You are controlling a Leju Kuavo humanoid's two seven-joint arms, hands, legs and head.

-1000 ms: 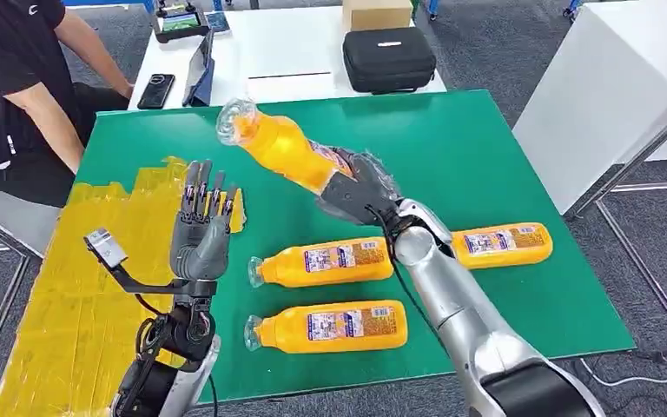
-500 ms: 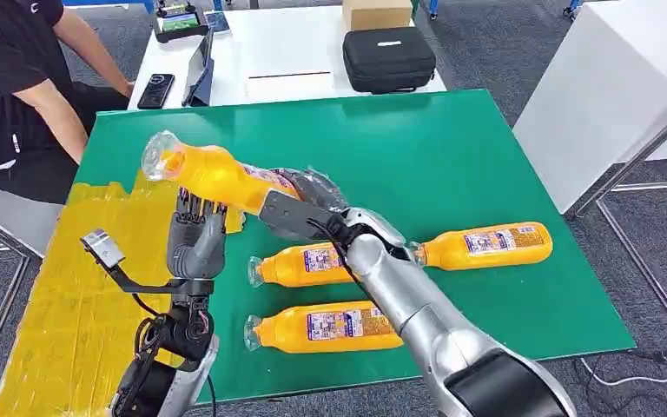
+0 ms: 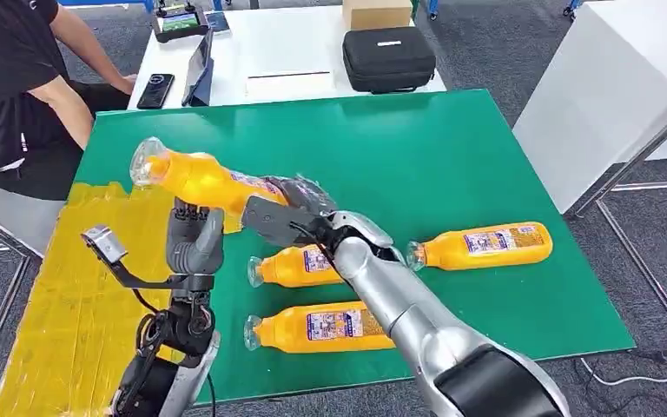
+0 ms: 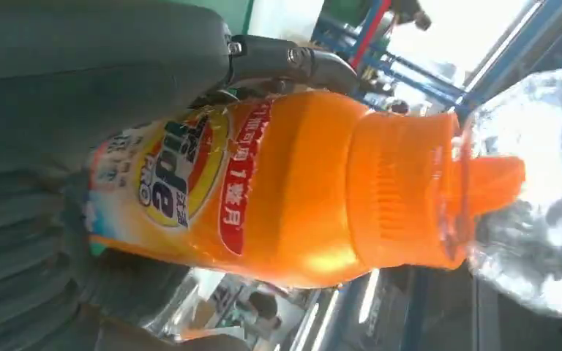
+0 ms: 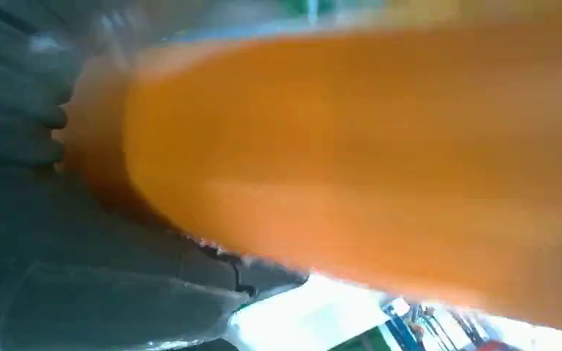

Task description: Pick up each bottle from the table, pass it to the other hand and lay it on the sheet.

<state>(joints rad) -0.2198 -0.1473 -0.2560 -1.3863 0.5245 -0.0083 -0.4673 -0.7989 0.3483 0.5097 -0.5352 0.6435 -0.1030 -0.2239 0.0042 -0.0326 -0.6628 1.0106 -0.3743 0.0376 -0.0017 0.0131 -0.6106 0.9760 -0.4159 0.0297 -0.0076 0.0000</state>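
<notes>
Orange bottle (image 3: 193, 178) in right hand (image 3: 280, 211), touching left fingers (image 3: 193, 214).

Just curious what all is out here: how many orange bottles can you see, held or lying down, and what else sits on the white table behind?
Orange bottles: 4, one held in the right hand, three lying on the green table
Black case: 1
Cardboard box: 1
Phone: 1
Total: 7

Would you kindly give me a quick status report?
Right hand holds orange bottle over left hand. Left grip unclear. Three bottles on table.
</notes>
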